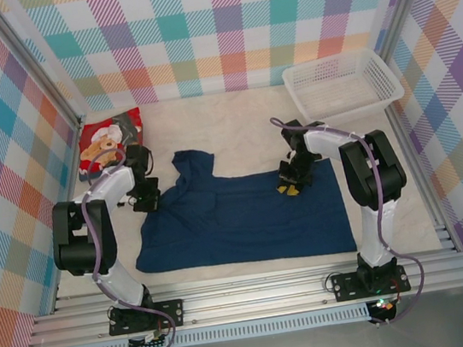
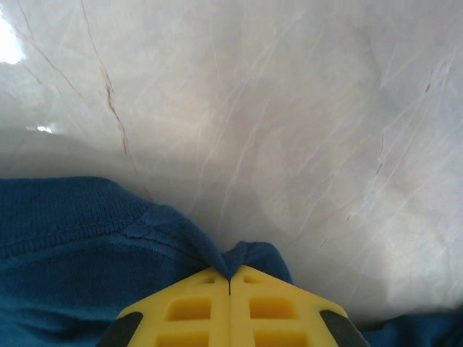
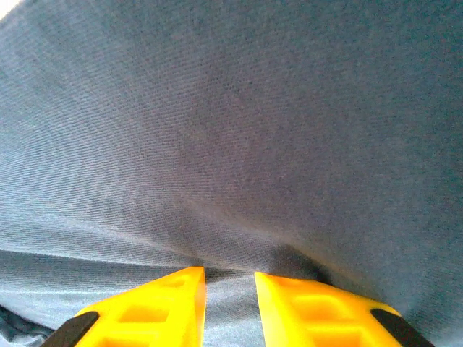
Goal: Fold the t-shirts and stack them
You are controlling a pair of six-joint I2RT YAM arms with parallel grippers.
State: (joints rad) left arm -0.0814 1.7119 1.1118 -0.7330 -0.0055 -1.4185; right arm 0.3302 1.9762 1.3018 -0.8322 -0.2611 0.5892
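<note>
left wrist: left claw (image 2: pixel 230 280) pinches navy shirt (image 2: pixel 65 238) edge; overhead: navy shirt.

Bright, even overhead light, soft shadows.
Glare whitens the table (image 2: pixel 289 108), upper left in the left wrist view; the navy t-shirt (image 3: pixel 231 144) blurs up close.

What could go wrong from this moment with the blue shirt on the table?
1. The left tool pinches only a small tip of the navy shirt; this tip may slip out when it is pulled.
2. The right tool stands open on flat cloth; closing there may bunch the cloth and give a crooked fold.
</note>
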